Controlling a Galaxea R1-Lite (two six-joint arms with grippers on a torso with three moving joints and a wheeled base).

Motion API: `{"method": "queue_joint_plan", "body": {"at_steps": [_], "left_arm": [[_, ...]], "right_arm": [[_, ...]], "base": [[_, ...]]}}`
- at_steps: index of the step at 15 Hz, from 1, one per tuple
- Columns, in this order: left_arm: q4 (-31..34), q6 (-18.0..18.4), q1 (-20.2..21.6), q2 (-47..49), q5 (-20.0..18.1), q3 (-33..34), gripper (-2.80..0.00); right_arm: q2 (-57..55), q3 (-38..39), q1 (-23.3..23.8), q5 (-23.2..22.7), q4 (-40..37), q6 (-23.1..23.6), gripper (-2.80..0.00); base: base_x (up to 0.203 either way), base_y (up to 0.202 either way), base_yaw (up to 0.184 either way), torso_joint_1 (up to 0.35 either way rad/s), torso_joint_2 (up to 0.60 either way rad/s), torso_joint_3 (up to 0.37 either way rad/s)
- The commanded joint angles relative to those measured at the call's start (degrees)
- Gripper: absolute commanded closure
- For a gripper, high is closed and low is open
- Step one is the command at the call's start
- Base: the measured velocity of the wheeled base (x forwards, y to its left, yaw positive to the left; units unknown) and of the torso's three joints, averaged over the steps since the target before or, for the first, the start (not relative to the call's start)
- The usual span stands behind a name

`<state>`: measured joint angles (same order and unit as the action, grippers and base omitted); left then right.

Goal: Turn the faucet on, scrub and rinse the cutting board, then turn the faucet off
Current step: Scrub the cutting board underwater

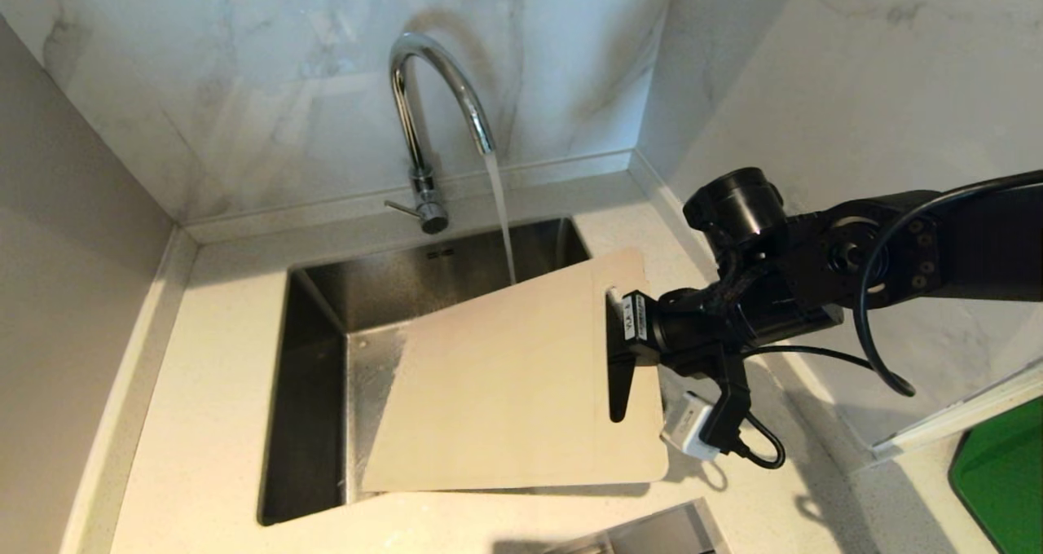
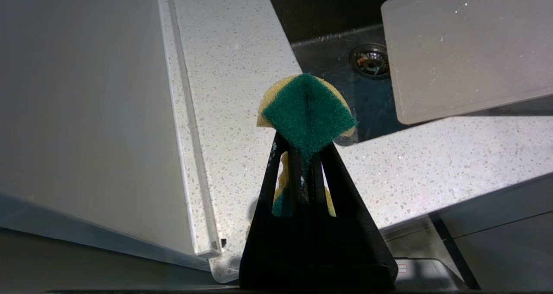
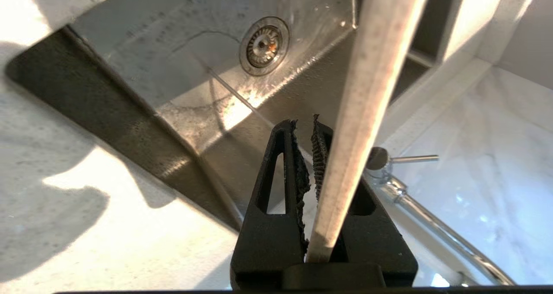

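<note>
The sink [image 1: 314,391] is set into the counter's back half, and the cutting board [image 1: 513,375] hangs tilted over its right side so runoff falls into the basin. The faucet [image 1: 424,114] at the back edge runs, its stream falling just behind the board's far edge. The right gripper [image 1: 617,338] is clamped on the board's handle end. The left gripper [image 2: 304,155], off the sink's front-left corner, pinches a green-and-yellow sponge [image 2: 307,110], probably readied for scrubbing.

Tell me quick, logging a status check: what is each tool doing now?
Left tool: shut on the sponge, beside the sink.
Right tool: shut on the cutting board, held over the sink.
</note>
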<state>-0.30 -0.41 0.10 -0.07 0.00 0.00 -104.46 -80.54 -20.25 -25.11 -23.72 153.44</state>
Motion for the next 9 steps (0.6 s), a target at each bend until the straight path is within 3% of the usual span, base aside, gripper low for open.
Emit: {"method": "queue_joint_plan", "body": {"at_steps": [1,5,9], "left_arm": [[-0.05,-0.03,-0.01,0.07,0.09,0.0,0.0],[0.84,1.59,0.03,0.18,0.59,-1.82,0.0],[10.95,1.59,-0.45,9.16,5.97,-12.69,0.0]], "right_arm": [[0.27,-0.05,0.03,-0.03,-0.18,1.07,0.0],[0.22,0.21,0.03,-0.11,-0.1,1.68,0.0],[0.66,0.04,-0.05,-0.29,0.08,1.68,0.0]], "base": [[0.0,0.0,0.0,0.0,0.0,0.0],[0.0,0.0,0.0,0.0,0.0,0.0],[0.0,0.0,0.0,0.0,0.0,0.0]]}}
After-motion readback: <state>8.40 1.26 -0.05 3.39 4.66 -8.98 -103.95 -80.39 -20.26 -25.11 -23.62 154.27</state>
